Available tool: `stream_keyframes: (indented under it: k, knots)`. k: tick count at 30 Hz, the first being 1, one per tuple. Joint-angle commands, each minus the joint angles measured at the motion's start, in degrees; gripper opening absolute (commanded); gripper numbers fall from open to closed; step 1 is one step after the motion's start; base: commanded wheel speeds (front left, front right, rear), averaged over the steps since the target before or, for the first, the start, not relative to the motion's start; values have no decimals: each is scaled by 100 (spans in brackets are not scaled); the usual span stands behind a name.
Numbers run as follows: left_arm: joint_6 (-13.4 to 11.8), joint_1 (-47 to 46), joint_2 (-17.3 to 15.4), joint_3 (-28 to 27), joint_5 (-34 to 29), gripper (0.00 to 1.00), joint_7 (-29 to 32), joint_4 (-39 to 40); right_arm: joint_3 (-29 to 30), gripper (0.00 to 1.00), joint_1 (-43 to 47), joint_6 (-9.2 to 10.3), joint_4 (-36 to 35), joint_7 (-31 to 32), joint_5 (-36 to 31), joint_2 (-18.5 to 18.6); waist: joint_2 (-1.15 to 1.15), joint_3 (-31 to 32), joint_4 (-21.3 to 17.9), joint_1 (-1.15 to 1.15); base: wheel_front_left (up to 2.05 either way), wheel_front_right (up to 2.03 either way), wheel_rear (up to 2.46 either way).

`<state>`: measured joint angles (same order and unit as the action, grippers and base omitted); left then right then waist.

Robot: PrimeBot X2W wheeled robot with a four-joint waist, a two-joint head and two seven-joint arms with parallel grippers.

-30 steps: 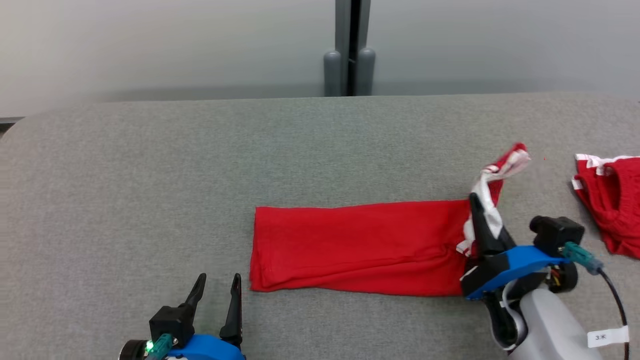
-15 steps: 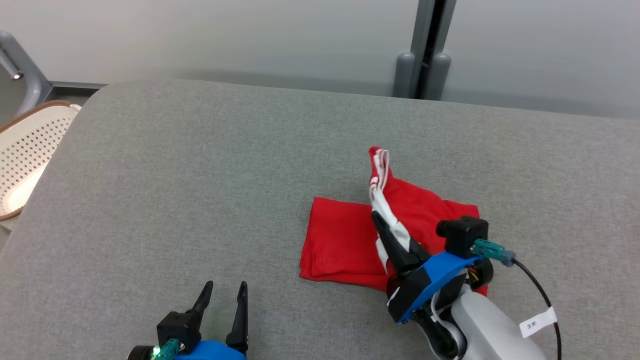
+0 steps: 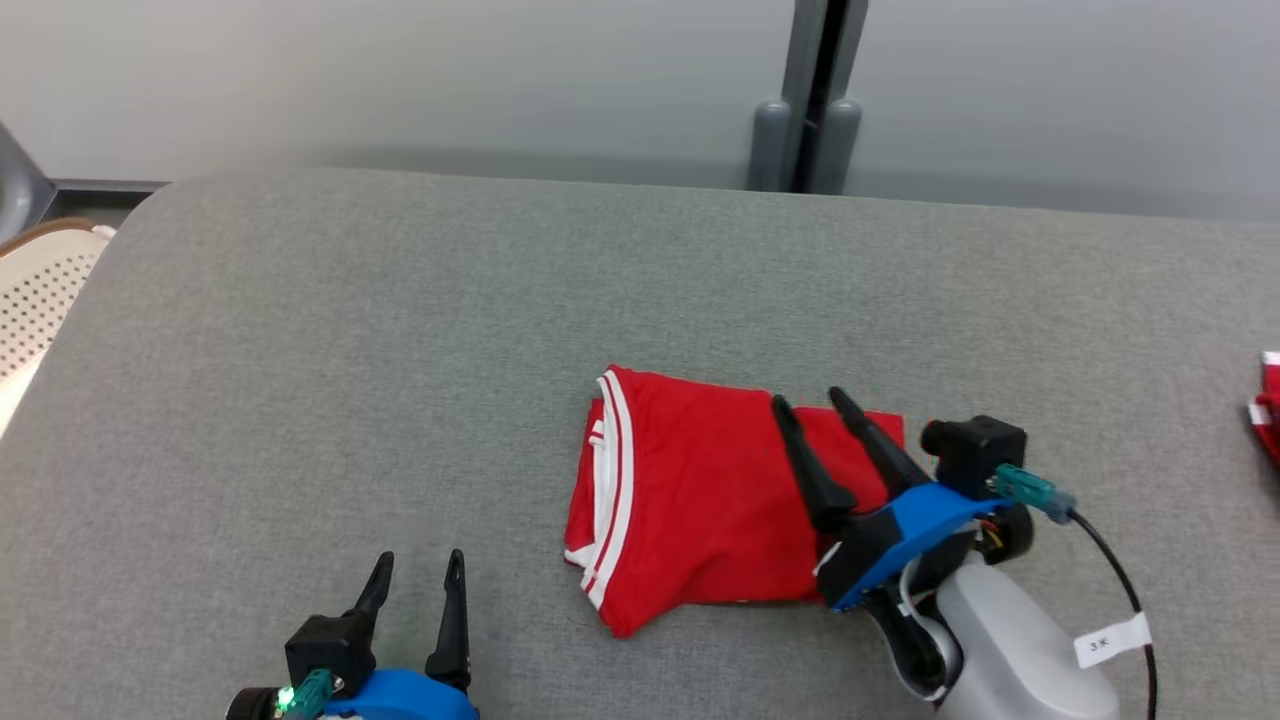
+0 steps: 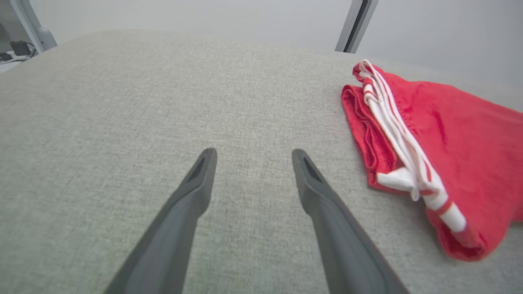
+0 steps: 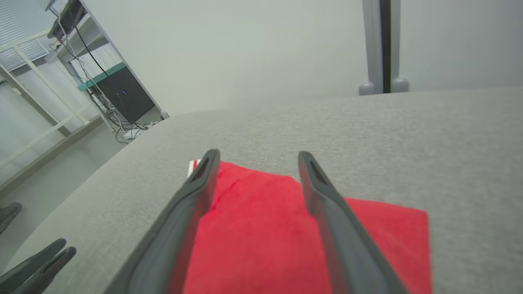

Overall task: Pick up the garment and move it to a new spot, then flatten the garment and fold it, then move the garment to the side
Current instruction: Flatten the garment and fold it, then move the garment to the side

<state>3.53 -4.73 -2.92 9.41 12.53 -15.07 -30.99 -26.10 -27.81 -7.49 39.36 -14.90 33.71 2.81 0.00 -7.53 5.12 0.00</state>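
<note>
**Grey worktop, garment folded, both tools empty**

Grey, finely napped cloth covers the worktop (image 3: 400, 350), likely enough friction to keep folds from sliding. The right tool (image 3: 806, 397) sits low over the garment's right end, fingers spread and clasping nothing; whether it touches the fabric I cannot tell. The left tool (image 3: 420, 557) waits near-left over bare worktop, likewise spread and empty, apparently parked clear of the fold. The garment (image 3: 690, 500) lies centre-right as a squarish red packet of soft knit. Doubled layers show under white-striped trim (image 3: 618, 450) along its left edge. Folding looks done; moving it aside remains.
</note>
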Motion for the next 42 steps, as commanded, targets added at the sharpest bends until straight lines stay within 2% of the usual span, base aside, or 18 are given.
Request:
stream_keyframes:
  k: [1,4,8,15,25,30,42]
  knots:
    - [-21,-51,0,-66,-38,100,-12,75,499,100,256,0,-21,-29,-448,21,0,102,-204,0,0,0,0]
    - [-32,-60,0,-107,-62,100,-12,148,1188,100,562,0,-135,-30,-1130,16,0,143,-378,0,0,0,0]
    - [-31,-30,-1,-206,-151,100,-12,248,1817,100,1020,0,-326,-32,-1743,12,0,208,-580,0,0,0,0]
    - [-28,183,1,-272,-244,100,-12,452,2424,100,1675,0,-558,-32,-2280,12,0,388,-745,0,0,0,0]
    - [-69,510,0,-183,-209,100,-12,648,2559,100,2021,0,-539,-32,-2537,14,0,466,-731,0,0,0,0]
    - [-39,509,-1,-139,-241,100,-12,606,2411,100,1958,0,-394,-32,-2496,13,0,475,-662,0,0,0,0]
    - [29,253,-1,8,-54,100,-12,389,1790,100,629,0,612,93,-2217,18,0,158,-238,0,0,0,0]
